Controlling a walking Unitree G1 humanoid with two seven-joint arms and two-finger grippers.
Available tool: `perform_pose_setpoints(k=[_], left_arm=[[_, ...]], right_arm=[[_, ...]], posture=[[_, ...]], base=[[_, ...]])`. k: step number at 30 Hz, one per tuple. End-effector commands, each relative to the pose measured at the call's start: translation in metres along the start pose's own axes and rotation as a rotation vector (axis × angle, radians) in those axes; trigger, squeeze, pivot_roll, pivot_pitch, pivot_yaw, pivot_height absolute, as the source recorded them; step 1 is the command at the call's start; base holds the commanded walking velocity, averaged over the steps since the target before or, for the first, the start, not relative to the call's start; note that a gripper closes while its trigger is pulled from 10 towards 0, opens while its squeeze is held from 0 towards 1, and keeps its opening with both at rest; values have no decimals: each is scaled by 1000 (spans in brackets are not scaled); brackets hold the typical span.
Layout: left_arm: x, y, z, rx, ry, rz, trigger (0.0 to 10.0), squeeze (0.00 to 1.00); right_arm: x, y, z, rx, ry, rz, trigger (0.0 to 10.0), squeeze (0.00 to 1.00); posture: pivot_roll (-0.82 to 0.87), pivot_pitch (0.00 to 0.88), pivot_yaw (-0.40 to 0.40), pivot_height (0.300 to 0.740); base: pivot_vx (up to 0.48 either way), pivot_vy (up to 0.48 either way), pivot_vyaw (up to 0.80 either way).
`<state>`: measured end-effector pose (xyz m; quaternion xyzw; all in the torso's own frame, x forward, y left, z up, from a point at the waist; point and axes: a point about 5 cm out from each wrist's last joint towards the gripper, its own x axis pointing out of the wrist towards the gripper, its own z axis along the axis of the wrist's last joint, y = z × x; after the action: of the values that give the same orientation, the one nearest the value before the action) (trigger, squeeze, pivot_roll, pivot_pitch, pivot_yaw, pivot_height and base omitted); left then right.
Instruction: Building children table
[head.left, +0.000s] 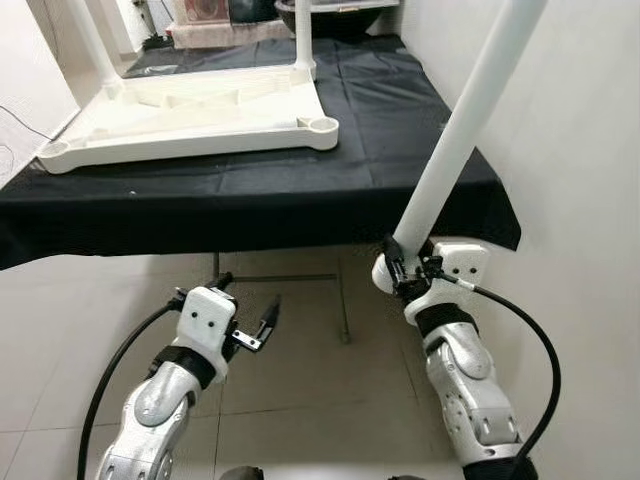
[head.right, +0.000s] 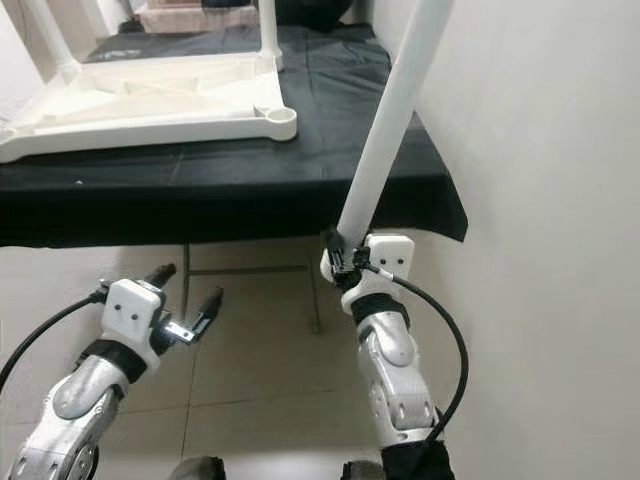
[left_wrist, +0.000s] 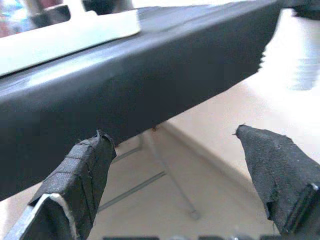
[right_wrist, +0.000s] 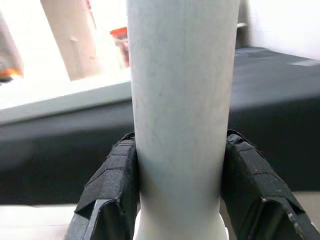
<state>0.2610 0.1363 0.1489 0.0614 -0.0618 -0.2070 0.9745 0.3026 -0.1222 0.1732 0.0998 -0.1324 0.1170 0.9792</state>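
Low on your left, the left end effector (head.left: 250, 305) hangs over the tiled floor (head.left: 290, 390), in front of the table (head.left: 250, 195) edge and below it, with its two black fingers (left_wrist: 80, 185) spread wide and nothing between them. Up and ahead of that end effector, on the black cloth that covers the table, you have the white children's tabletop (head.left: 200, 115) lying upside down, its ribbed underside facing up and a round leg socket (head.left: 322, 126) at the near corner on the side of your other arm. Two fitted legs (head.left: 303, 30) rise from the far corners of that tabletop. Beneath the table, past the left fingers, a thin metal table frame (head.left: 300, 280) shows against the floor. Moving to your right, the right end effector (head.left: 405, 270) sits just below the table's near right corner, clamped on the lower end of a loose white leg (head.left: 470, 115). Its black fingers (right_wrist: 112, 190) press against both sides of the tube, and the leg runs up and away from the end effector, tilted, passing in front of the table corner and beside the pale wall (head.left: 580, 150) on your right. That leg stands apart from the open socket, which lies up and to the left of the right end effector.
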Motion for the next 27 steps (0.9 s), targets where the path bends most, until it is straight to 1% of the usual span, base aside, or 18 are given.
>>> perform_pose_setpoints(k=[1,3,4,7,8,9,10,11,13,14,17,18,27], left_arm=[[2,-6,-5,-34,27,-39,10000,0],[7,-13,-4,-61,38,-88,10000,0],[8,-16,-4,-60,37,-105,10000,0],[11,-19,-3,-56,33,-115,10000,0],[12,-20,-3,-54,29,-118,10000,31],[12,-20,-3,-54,29,-118,10000,31],[13,-20,-3,-54,27,-117,10000,675],[15,-21,-3,-65,26,-125,10000,1000],[15,-21,-3,-65,26,-125,10000,1000],[17,-22,-2,-70,29,-137,10000,1000],[17,-23,-2,-70,30,-145,10000,1000],[18,-23,-2,-67,32,-150,10000,0],[22,-35,0,-117,31,-241,10000,0]], right_arm=[[-2,8,1,37,4,40,10000,0],[-3,15,1,60,8,79,10000,0],[-4,18,1,72,10,94,10000,0],[-5,23,1,87,13,117,10000,0],[-6,25,1,90,13,131,10000,0],[-6,25,1,90,13,131,10000,0],[-6,27,1,92,13,140,10000,0],[-7,28,1,97,15,148,10000,0],[-7,28,1,97,15,148,10000,0],[-7,28,1,104,18,156,10000,0],[-7,28,2,107,20,158,10000,0],[-7,28,2,111,21,160,10000,0],[-8,32,4,119,23,189,10000,0]], posture=[[48,27,-6,676],[48,26,-5,686],[46,25,-4,691],[43,25,-2,701],[43,26,-2,706],[43,26,-2,706],[42,26,-1,710],[44,27,-1,715],[44,27,-1,715],[42,32,0,725],[42,32,0,730],[43,32,-2,735],[42,30,-3,740]], base=[[0,0,0],[0,0,0],[0,0,0],[0,0,0],[0,0,0],[0,0,0],[0,0,0],[0,0,0],[0,0,0],[0,0,0],[0,0,0],[0,0,0],[0,0,0]])
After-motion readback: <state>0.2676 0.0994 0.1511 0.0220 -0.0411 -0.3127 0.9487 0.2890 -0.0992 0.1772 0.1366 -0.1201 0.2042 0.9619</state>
